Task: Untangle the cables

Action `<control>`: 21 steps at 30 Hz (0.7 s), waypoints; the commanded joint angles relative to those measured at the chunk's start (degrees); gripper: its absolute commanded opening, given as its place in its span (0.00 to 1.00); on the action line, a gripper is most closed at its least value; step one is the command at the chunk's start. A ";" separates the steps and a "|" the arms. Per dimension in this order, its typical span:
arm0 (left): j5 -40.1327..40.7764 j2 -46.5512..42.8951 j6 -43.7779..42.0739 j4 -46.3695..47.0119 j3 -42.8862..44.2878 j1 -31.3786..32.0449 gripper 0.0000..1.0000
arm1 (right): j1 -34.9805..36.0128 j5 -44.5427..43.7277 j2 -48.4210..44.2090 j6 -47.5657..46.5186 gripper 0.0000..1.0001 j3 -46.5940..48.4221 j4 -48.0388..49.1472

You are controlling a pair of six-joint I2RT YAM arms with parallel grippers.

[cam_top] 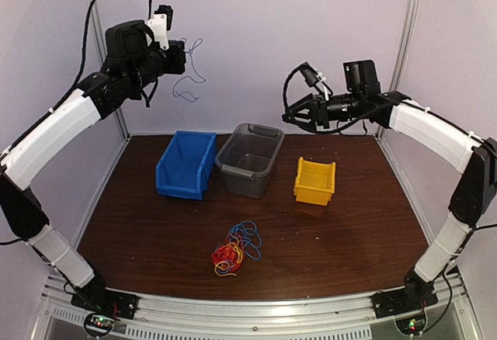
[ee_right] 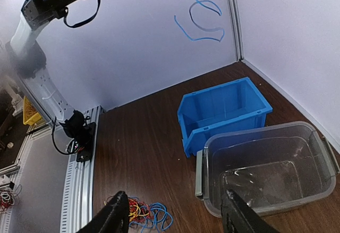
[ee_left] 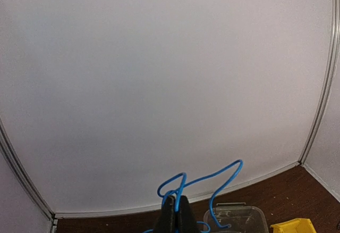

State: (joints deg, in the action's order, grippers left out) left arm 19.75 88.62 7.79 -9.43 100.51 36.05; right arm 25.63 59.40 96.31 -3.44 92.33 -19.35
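A tangled bundle of red, blue and yellow-orange cables point(cam_top: 235, 251) lies on the brown table near its front; it also shows in the right wrist view point(ee_right: 144, 214). My left gripper point(cam_top: 184, 54) is raised high at the back left, shut on a single blue cable point(ee_left: 202, 188) that dangles in loops against the wall point(cam_top: 189, 72), also seen in the right wrist view point(ee_right: 199, 15). My right gripper point(cam_top: 291, 115) is open and empty, held high above the bins; its fingers point(ee_right: 116, 217) frame the bundle and the grey bin.
A blue bin point(cam_top: 186, 163), a clear grey bin point(cam_top: 250, 158) and a yellow bin point(cam_top: 315, 181) stand in a row at the back of the table. White walls enclose the back and sides. A metal rail point(cam_top: 248, 313) runs along the front.
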 commanded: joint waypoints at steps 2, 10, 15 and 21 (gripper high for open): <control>3.72 2.11 -4.49 -0.12 -3.36 -1.00 0.00 | -4.65 0.10 -7.88 -10.71 0.60 -7.92 -8.47; 7.13 1.19 -5.90 3.87 -11.49 -2.23 0.00 | -5.39 -7.55 -19.39 -15.44 0.59 -23.76 -5.73; 7.63 1.31 -5.80 4.39 -12.05 -2.80 0.00 | -5.38 -10.14 -21.69 -16.20 0.59 -29.24 -3.71; 7.45 2.50 -4.37 5.26 -16.16 -4.89 0.00 | -5.56 -11.43 -22.79 -16.74 0.58 -35.53 0.18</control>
State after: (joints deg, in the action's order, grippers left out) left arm 26.00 90.65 3.05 -7.84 87.72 32.86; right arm 20.21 50.15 75.02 -19.20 60.20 -23.14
